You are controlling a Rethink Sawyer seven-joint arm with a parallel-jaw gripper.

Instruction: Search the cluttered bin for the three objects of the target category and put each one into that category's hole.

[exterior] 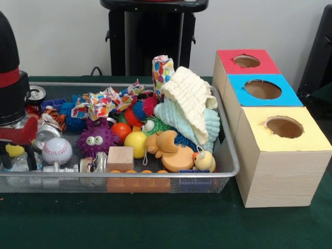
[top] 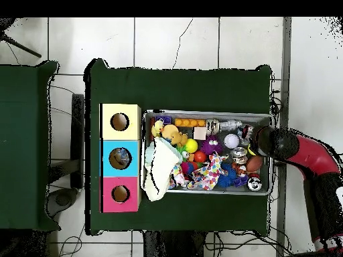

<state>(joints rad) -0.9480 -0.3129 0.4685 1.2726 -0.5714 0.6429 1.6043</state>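
Mesh bin (exterior: 228,168) packed: baseball (exterior: 57,150), purple ball (exterior: 96,139), cloths (exterior: 189,104) heaped against its box-side wall. Pincer (exterior: 18,155) sits low in the opposite end; grip can't be told. Three holed boxes (exterior: 282,155) flank it on open green tabletop (exterior: 155,223).

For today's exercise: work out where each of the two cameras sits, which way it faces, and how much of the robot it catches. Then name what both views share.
Front view: sits low across the table, facing the mesh bin and the three holed boxes; the arm shows at the left edge, its gripper down in the bin.
Overhead view: looks straight down on the green table; the red and black arm reaches in from the right.
Shared: bin, yellow box, white cloth.
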